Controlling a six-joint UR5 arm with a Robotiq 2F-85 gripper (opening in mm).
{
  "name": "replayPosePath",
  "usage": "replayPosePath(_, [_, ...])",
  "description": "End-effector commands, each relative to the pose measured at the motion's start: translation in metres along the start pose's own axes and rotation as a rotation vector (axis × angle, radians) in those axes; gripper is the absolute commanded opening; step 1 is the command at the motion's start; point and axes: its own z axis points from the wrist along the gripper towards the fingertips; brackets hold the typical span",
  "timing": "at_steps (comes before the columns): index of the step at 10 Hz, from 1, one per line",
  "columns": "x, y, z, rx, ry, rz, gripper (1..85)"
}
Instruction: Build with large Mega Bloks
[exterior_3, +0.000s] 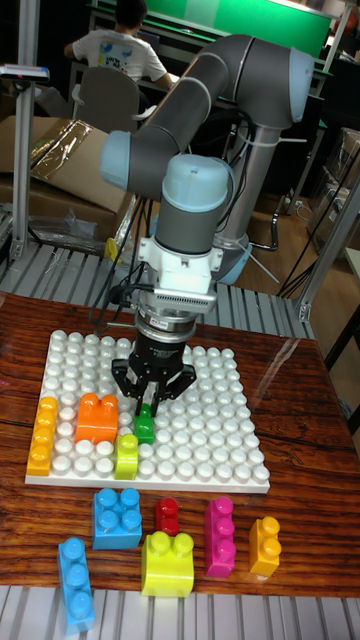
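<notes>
My gripper (147, 409) points straight down over the white studded baseplate (215, 420) and is shut on a small green block (145, 424), which sits at or just above the plate's studs. Beside it on the plate stand an orange block (97, 417) to the left, a lime block (127, 455) at the front, and a long yellow-orange block (43, 435) at the left edge. Whether the green block touches the plate is unclear.
Loose blocks lie on the wooden table in front of the plate: a blue square one (117, 517), a long blue one (76, 582), a small red one (167, 515), a lime one (167, 563), a magenta one (219, 537) and a yellow-orange one (264, 545). A person sits far behind.
</notes>
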Motion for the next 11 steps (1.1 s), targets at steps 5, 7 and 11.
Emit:
replayPosePath(5, [-0.003,-0.008,-0.006,0.031,-0.001,0.052,9.3])
replayPosePath(7, [-0.006,-0.01,-0.005,0.041,-0.013,0.064,2.7])
replayPosePath(11, [-0.011,-0.008,0.0,0.055,-0.019,0.085,1.0])
